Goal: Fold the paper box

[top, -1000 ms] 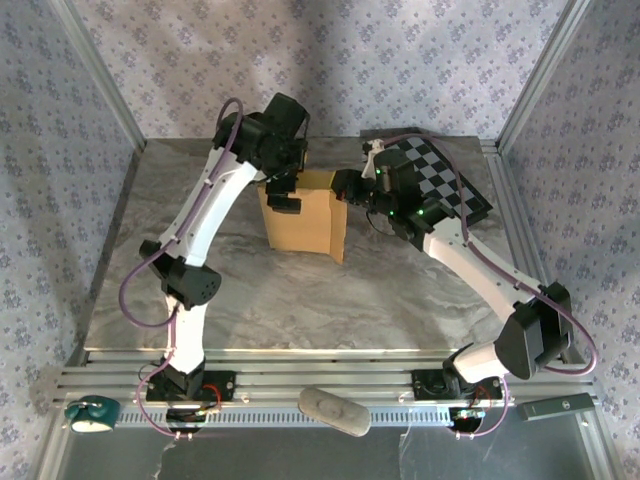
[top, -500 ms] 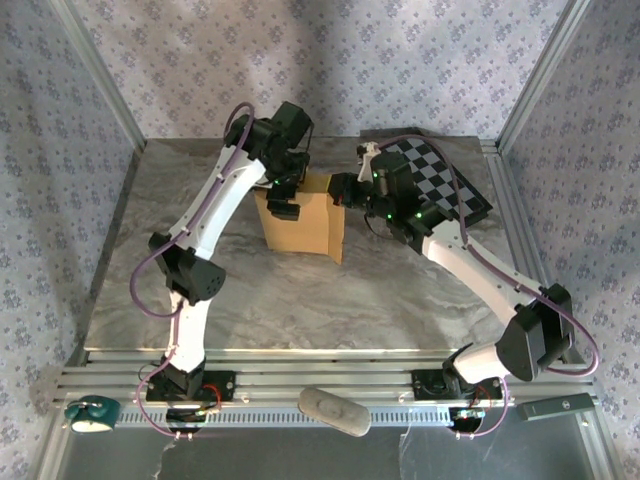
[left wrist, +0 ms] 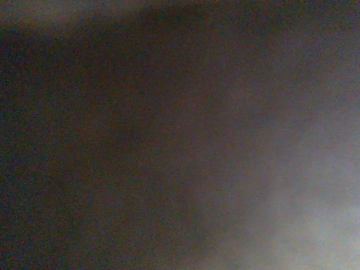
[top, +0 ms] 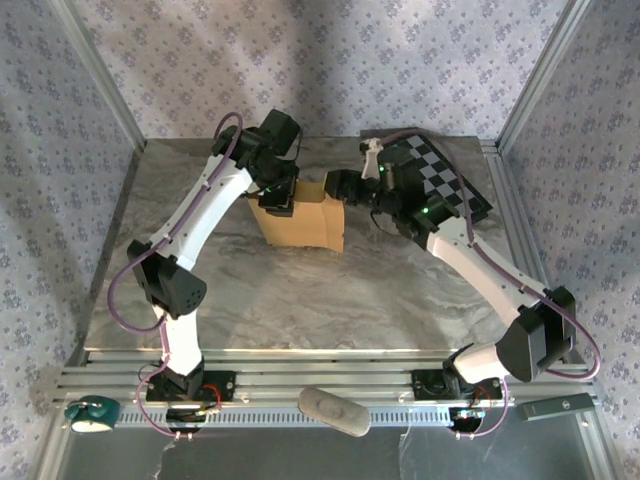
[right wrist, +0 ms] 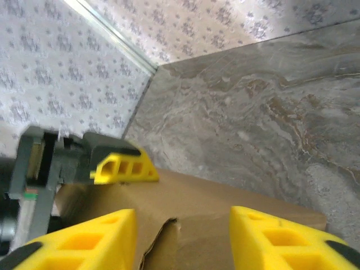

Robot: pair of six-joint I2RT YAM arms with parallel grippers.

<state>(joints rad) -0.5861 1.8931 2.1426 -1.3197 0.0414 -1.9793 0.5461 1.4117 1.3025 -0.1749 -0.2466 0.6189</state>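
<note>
The paper box is tan cardboard, standing partly folded at the middle back of the table. My left gripper bears on its upper left edge; one of its yellow fingers lies against the cardboard, and the other is hidden. The left wrist view is dark and blurred. My right gripper is at the box's upper right corner. In the right wrist view my right gripper stands open, its yellow fingers apart over a cardboard panel with a torn-looking slit edge.
A black-and-white checkerboard panel lies at the back right, under the right arm. The grey marble table is walled by patterned panels. On the near rail are a teal object, a grey oval piece and a black bar.
The right gripper has gone from shut to open at the box's corner. The left arm swung left and down onto the box, its jaws narrowing. The box looks lower.
</note>
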